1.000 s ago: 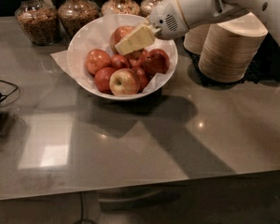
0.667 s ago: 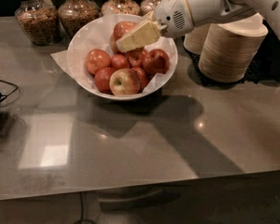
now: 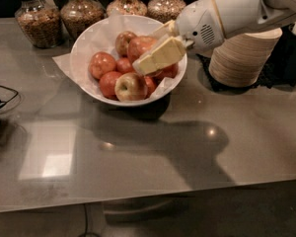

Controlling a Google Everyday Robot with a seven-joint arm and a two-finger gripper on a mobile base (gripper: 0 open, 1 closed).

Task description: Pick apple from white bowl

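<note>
Seeing gripper down in bowl from the right, fingers closed, next to the apple, apple sitting atop the pile towards bowl's back right, I can't confirm contact

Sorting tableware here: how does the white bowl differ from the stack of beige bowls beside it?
The white bowl is glossy white; the stack of beige bowls is dull tan. The white bowl is one wide dish holding apples; the stack is many nested, narrower. Both are round and stand on the table. The gripper hangs over the apples.
</note>
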